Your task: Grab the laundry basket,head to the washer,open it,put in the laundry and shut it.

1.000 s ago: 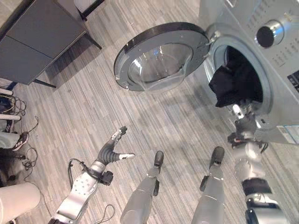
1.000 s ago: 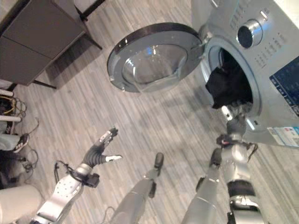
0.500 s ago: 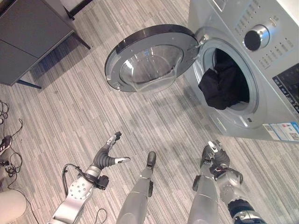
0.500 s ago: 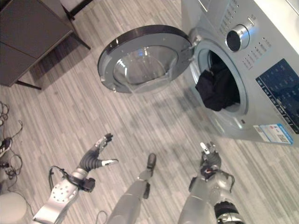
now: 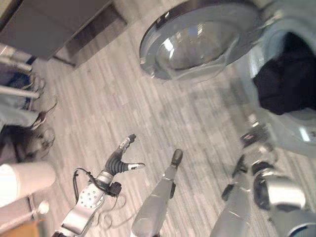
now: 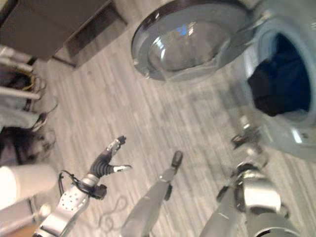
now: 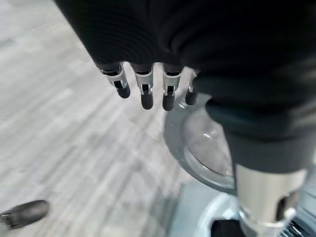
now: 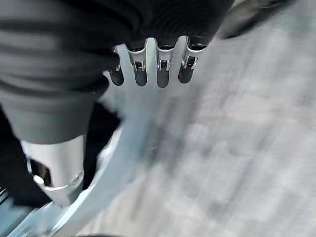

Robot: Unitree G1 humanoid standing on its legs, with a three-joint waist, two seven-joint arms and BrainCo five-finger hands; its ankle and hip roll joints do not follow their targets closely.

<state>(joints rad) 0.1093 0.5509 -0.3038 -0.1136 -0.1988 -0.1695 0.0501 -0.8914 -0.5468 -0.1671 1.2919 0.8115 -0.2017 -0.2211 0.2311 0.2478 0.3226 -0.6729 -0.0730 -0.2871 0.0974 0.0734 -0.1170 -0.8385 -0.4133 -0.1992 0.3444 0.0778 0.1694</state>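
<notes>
The washer stands at the right with its round glass door swung wide open to the left. Black laundry hangs in the mouth of the drum, partly over the rim. My right hand hangs just below the drum opening, apart from the cloth; in the right wrist view its fingers are straight and hold nothing. My left hand is low over the floor at the left, open and empty, and the door shows beyond its fingers.
A dark cabinet stands at the upper left. A person's legs and shoes are at the left edge, with a white rounded object below them. Grey plank floor lies between me and the washer.
The whole view has shifted, so the camera moved. My right hand left the drum mouth, where it was at the black laundry, and dropped below the opening. The left hand keeps its pose.
</notes>
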